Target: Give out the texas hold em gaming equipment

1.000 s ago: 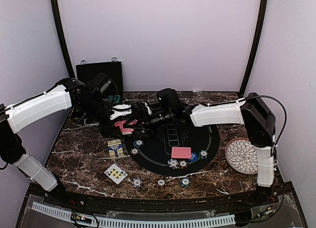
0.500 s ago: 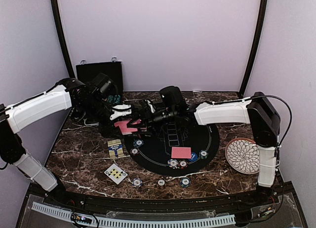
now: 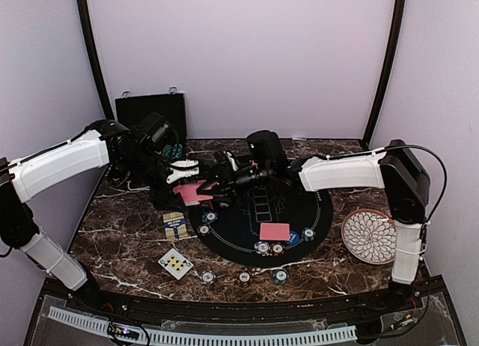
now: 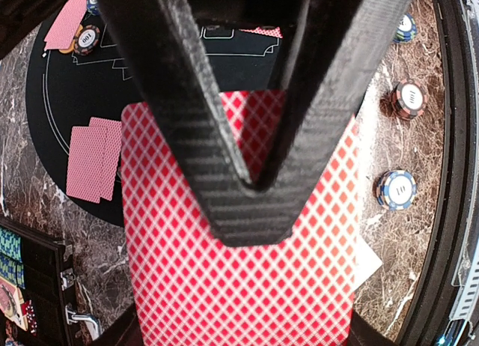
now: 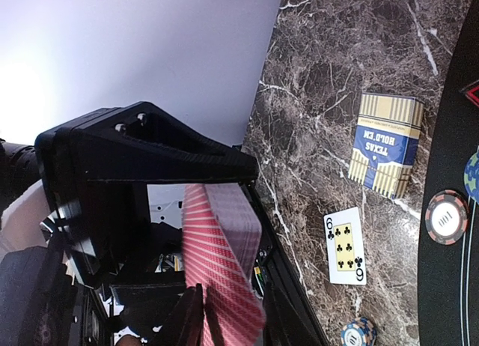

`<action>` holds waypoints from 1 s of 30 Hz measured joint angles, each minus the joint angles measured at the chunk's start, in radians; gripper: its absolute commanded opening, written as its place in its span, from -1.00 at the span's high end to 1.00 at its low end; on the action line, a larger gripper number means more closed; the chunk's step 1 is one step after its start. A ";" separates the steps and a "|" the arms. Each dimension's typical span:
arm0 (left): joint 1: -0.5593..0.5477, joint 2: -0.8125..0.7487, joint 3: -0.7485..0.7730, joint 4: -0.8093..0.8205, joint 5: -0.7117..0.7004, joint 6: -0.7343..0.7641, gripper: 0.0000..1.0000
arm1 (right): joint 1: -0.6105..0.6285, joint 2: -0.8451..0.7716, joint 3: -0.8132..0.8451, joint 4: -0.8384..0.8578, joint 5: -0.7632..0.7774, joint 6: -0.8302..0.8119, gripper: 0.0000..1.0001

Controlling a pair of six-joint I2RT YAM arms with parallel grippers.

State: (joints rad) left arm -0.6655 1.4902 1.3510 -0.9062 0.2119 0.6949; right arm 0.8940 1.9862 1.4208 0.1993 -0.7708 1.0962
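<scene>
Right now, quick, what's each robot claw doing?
Left gripper: shut on the red-backed cards.
Right gripper: those cards sit between its jaws; gripped or not, cannot tell.

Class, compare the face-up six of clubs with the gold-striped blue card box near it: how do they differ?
The white six of clubs card shows black pips; the gold-striped blue card box bears lettering. The card lies nearer the table's front edge and turned askew, the box farther back and squarer. Both lie flat on the brown marble tabletop.
</scene>
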 measured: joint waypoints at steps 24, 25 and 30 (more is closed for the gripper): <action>0.000 0.000 -0.008 0.008 0.000 0.000 1.00 | -0.047 -0.120 -0.157 0.078 -0.023 0.056 1.00; 0.000 0.000 -0.008 0.008 0.000 0.000 1.00 | -0.053 -0.135 -0.176 0.069 -0.022 0.051 1.00; 0.000 0.000 -0.008 0.008 0.000 0.000 1.00 | -0.105 -0.239 -0.310 0.034 -0.019 0.027 1.00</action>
State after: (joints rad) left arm -0.6659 1.4902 1.3434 -0.8986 0.2115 0.6949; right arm 0.7895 1.7473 1.1107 0.2337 -0.7902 1.1236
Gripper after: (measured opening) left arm 0.679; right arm 0.003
